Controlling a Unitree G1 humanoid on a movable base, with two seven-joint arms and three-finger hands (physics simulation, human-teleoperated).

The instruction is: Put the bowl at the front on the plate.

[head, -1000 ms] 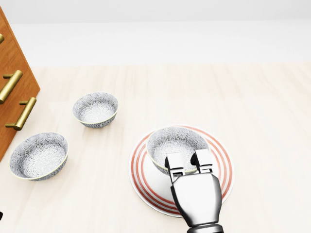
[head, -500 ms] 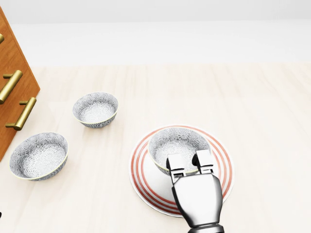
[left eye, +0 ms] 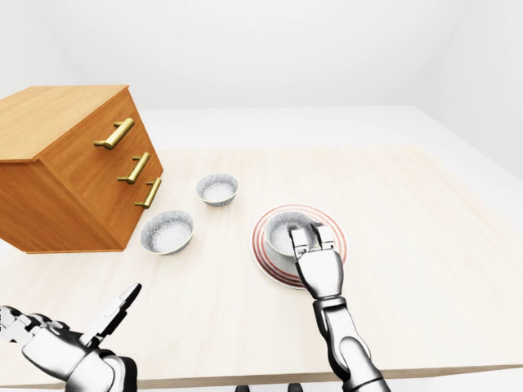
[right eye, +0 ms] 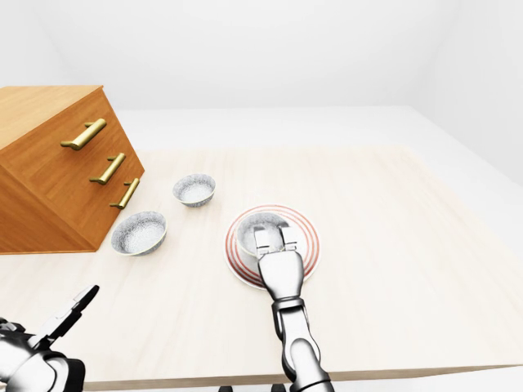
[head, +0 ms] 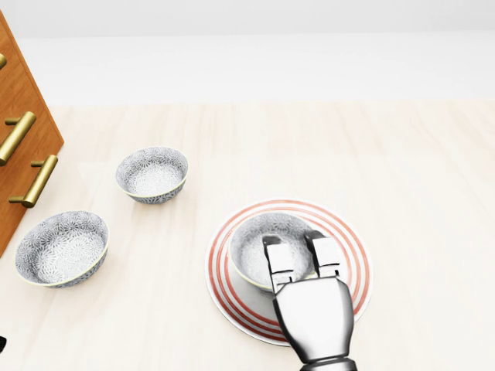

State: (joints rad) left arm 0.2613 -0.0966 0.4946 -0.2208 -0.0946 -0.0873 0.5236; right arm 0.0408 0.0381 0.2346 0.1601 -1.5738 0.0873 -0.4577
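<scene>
A patterned grey bowl (head: 251,249) rests on the red-ringed white plate (head: 352,259) in the lower middle of the head view. My right hand (head: 298,243) comes up from the bottom edge, its fingers (head: 278,263) stretched straight over the bowl's near rim and into its hollow. They look open rather than clamped; the thumb is hidden beneath. My left hand (left eye: 114,314) hovers open at the bottom left of the left-eye view, far from the bowl.
Two more patterned bowls stand left of the plate, one (head: 152,174) higher and one (head: 62,247) lower. A wooden dresser (left eye: 73,163) with brass handles sits at the left. The table's near edge (left eye: 245,380) runs along the bottom.
The right fingers look much the same as before. The bowl has settled slightly left and lower on the plate. The camera has not moved.
</scene>
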